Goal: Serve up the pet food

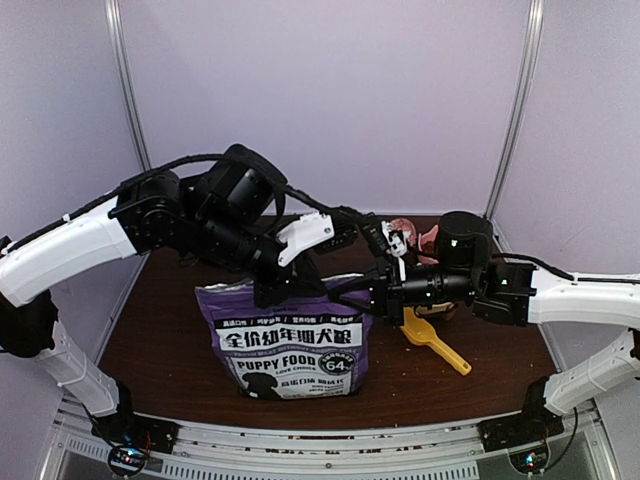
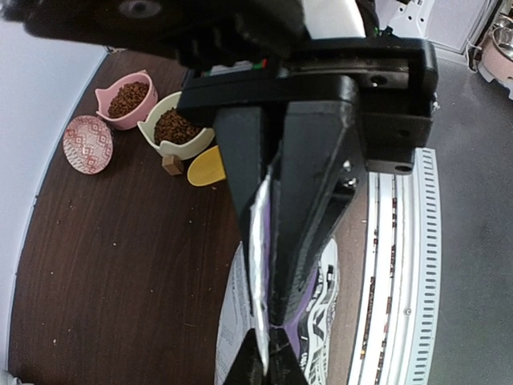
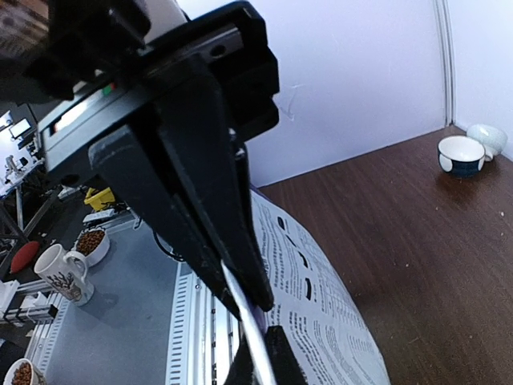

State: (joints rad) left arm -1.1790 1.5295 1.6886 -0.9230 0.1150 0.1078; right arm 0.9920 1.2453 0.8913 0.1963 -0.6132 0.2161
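Left pincer (image 2: 268,333) and right pincer (image 3: 250,317) clamped on bag (image 1: 290,345) top, pet food (image 2: 176,127) in bowls (image 2: 186,149) well apart.

L gripper (image 1: 283,292) & R gripper (image 1: 345,290) both pinched shut, angled inward, tips near each other.

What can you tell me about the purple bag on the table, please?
The bag looks like glossy purple plastic, printed with dark lettering reading PUPPY FOOD and a black dog outline. It stands upright on the brown table, print facing the near edge. The left gripper and right gripper each pinch its top edge.
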